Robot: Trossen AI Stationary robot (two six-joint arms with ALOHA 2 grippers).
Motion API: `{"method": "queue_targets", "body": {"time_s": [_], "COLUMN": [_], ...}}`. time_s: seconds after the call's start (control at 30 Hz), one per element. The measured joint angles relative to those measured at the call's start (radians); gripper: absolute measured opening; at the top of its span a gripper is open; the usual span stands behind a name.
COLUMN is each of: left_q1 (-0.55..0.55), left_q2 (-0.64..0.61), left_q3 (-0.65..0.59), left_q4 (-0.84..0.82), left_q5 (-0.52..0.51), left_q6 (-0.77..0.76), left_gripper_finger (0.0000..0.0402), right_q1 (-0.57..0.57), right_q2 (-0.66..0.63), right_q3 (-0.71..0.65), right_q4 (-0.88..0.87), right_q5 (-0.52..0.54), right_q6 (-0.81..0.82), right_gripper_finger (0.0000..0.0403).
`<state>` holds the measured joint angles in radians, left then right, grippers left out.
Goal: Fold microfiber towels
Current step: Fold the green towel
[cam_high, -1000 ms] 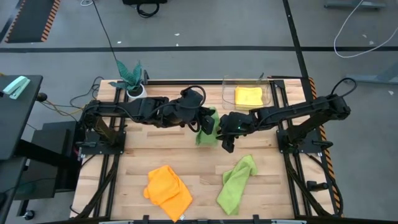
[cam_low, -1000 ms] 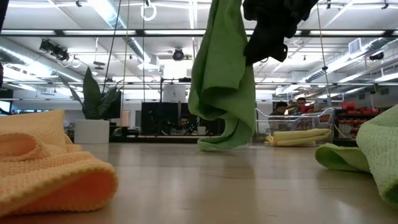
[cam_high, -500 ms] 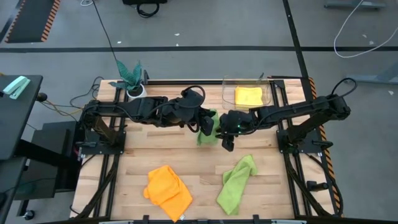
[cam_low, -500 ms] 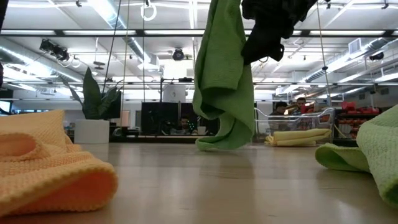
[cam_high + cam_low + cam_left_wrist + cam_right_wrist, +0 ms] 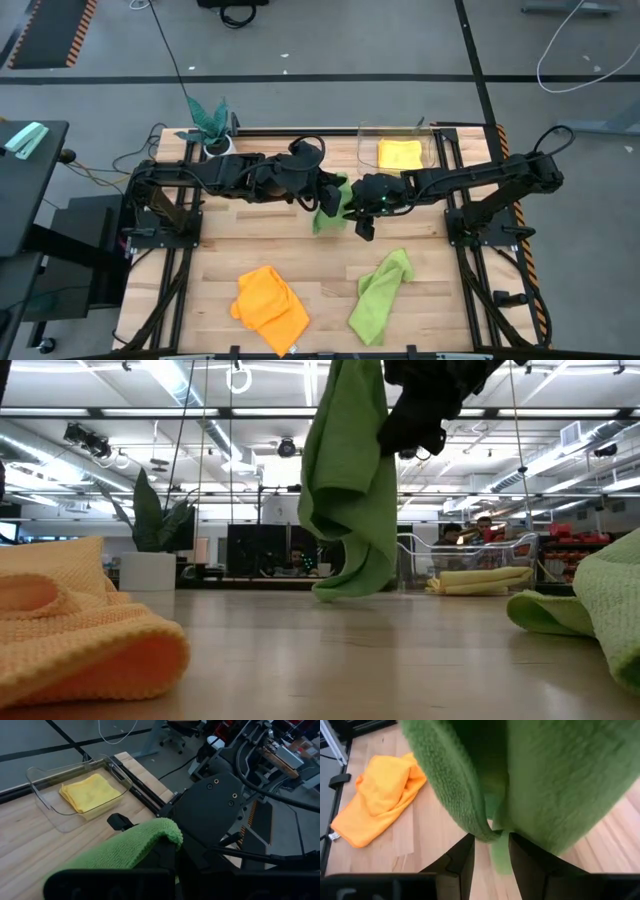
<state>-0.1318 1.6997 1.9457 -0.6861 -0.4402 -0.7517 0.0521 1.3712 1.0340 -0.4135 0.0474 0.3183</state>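
At the near edge of the surface (image 5: 215, 260) an orange towel (image 5: 270, 308) and a second lime green towel (image 5: 379, 295) are observed lying crumpled and unfolded, well apart from each other.

At mid-surface a lime green towel (image 5: 331, 206) is seen held aloft, its lower edge hanging just above the wood. The left claw (image 5: 325, 199) is pressed together, pinching its upper edge. The right claw (image 5: 366, 228) is spread, with a hanging fold of the cloth lying between its fingers (image 5: 461, 861), not yet gripped. It is judged that a free corner should be taken squarely before the cloth is lowered and the halves laid edge to edge. The pile appears thick, fuzzy and limp, draping in heavy folds.

Farther back, a yellow towel (image 5: 399, 155) is found folded inside a clear tray (image 5: 362, 150).
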Motion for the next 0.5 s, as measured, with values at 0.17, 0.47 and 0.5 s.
{"method": "queue_targets", "body": {"time_s": [0.17,0.47,0.5], "left_q1": [0.0,0.001,0.002], "left_q2": [0.0,0.0,0.0], "left_q3": [0.0,0.0,0.0], "left_q4": [0.006,0.038,0.038], "left_q5": [0.001,0.027,0.027], "left_q6": [0.004,0.028,0.031], "left_gripper_finger": [0.0007,0.0007,0.0007], "right_q1": [0.0,0.005,0.008], "right_q2": [0.0,0.013,0.013], "right_q3": [0.0,0.0,0.0], "right_q4": [0.018,0.041,0.043], "right_q5": [-0.001,-0.004,-0.004], "right_q6": [0.0,0.022,0.027], "right_gripper_finger": [0.0125,0.0071,0.0059]}}
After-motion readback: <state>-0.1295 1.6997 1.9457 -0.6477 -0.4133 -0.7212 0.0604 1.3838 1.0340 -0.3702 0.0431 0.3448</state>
